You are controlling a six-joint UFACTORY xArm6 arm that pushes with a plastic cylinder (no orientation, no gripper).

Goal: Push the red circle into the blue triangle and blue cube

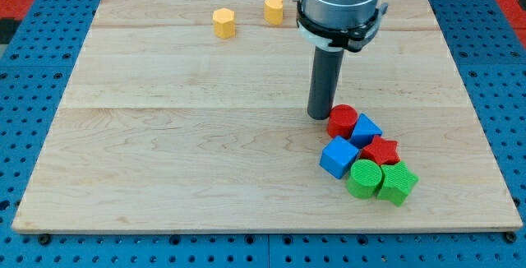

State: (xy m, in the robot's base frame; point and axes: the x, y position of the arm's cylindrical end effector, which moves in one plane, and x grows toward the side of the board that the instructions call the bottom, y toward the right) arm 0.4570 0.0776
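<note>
The red circle lies right of the board's middle and touches the blue triangle on its right. The blue cube sits just below them, close under the red circle. My tip rests on the board right beside the red circle's left edge, touching or nearly touching it. The dark rod rises from there to the arm's grey body at the view's top.
A red star-shaped block, a green circle and a green star-shaped block crowd below and right of the blue blocks. Two yellow blocks sit near the top edge of the wooden board.
</note>
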